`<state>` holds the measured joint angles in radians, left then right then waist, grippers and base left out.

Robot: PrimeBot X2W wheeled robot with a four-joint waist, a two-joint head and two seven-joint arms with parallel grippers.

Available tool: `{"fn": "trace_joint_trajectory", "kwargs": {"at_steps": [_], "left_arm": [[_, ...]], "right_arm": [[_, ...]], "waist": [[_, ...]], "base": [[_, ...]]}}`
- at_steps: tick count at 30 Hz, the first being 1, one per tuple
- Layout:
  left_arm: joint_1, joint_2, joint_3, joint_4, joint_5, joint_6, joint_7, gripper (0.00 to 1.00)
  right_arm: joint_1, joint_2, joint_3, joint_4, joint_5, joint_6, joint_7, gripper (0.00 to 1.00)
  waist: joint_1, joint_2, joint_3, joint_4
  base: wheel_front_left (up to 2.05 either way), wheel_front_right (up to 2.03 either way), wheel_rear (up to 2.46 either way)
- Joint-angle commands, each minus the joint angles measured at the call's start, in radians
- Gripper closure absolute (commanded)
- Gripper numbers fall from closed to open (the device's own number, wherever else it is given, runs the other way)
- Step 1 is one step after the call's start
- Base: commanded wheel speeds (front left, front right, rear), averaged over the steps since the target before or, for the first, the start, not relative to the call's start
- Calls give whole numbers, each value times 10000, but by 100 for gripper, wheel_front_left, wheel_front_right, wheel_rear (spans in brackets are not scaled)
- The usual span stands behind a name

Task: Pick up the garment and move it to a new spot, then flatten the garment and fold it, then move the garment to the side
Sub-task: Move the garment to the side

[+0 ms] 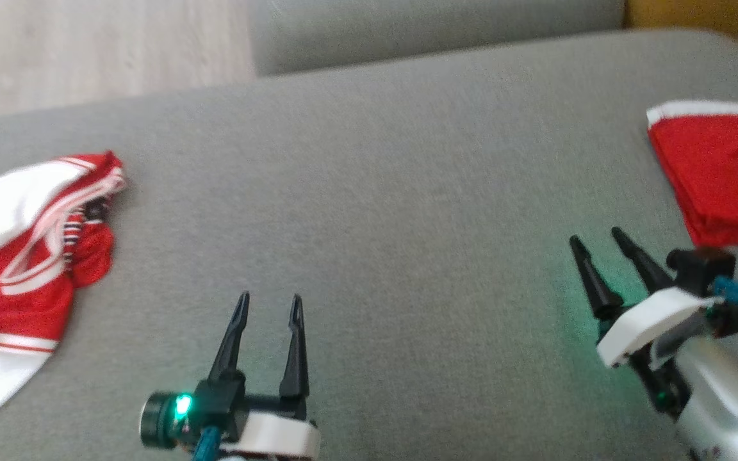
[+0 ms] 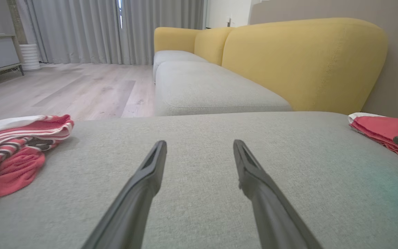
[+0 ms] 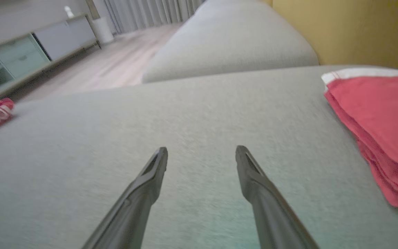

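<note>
A folded red garment [image 1: 721, 173] with a white band lies flat at the far right of the grey seat cushion [image 1: 375, 192]. It also appears in the left wrist view [image 2: 382, 129] and the right wrist view [image 3: 378, 107]. My right gripper [image 1: 596, 235] hovers just in front and to the left of it, open and empty, its fingers spread over bare cushion [image 3: 201, 149]. My left gripper [image 1: 270, 298] stands open near the front middle, holding nothing [image 2: 199, 143]. A crumpled red and white striped garment [image 1: 23, 256] sits at the left edge [image 2: 12, 148].
The yellow sofa backrest [image 2: 302, 62] rises behind the cushion on the right. A second grey seat [image 2: 206, 86] continues beyond it. Wooden floor [image 2: 74, 90] lies past the cushion's far edge, with a low cabinet [image 3: 29, 52] and curtains farther off.
</note>
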<state>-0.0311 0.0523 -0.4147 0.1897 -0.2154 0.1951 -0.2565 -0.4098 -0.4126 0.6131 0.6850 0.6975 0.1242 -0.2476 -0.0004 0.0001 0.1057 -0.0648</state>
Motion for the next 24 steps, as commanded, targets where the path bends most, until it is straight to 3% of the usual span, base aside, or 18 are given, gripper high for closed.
{"fn": "trace_joint_trajectory", "kwargs": {"at_steps": [1,6,10,14,24], "left_arm": [[71,-20,425,-329,-56,67,-53,0],[441,-20,711,-906,145,115,-53,0],[825,-20,866,-1497,337,64,-53,0],[1307,-20,1054,-1700,310,33,-53,0],[1959,-20,1359,-1470,787,-78,-53,0]], "right_arm": [[407,226,-628,-761,-512,65,-136,0],[2363,1616,-3156,-3069,-2693,65,-138,0],[3719,2548,-4416,-4606,-4179,65,-139,0],[4752,2789,-4661,-5261,-5120,65,-140,0],[5759,3106,-4990,-5341,-5383,65,-140,0]], "waist": [[4,-1,-972,670],[4,-1,-1334,1084],[4,-1,-1628,1277],[4,-1,-1916,1392],[4,-1,-2213,1433]], "base": [[0,0,0],[0,0,0],[0,0,0],[0,0,0],[0,0,0]]}}
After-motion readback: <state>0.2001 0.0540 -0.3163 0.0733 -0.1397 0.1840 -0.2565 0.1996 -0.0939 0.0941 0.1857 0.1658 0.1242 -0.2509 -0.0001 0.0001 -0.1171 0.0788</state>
